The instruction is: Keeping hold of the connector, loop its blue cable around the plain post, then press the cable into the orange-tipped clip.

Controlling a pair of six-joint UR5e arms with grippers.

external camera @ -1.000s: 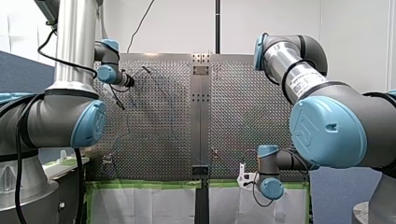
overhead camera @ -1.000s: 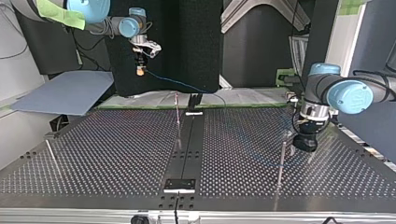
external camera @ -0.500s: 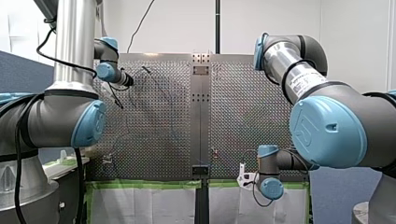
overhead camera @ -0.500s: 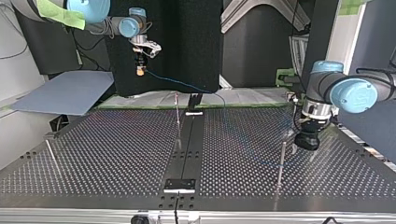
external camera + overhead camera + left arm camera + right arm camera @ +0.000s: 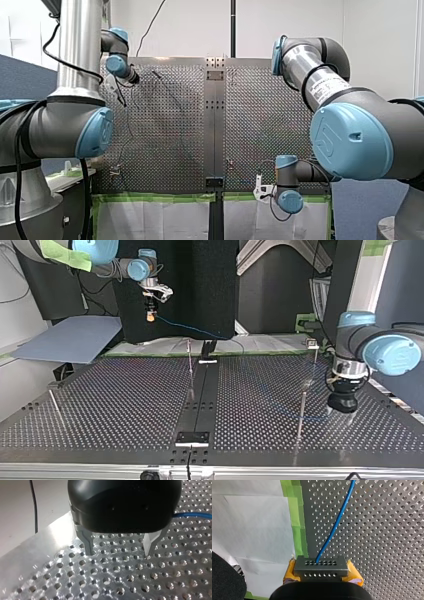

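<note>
Pads (image 5: 354, 572) of our right claw (image 5: 321, 570) clamp the connector (image 5: 321, 565) with its blue cable (image 5: 337, 522); our left claw (image 5: 119, 547) gapes above the bench (image 5: 112, 580).

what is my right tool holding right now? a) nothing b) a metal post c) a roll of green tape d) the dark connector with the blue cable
d: in the right wrist view the connector sits clamped between the yellow pads of the right tool, the blue cable running out of it.
</note>
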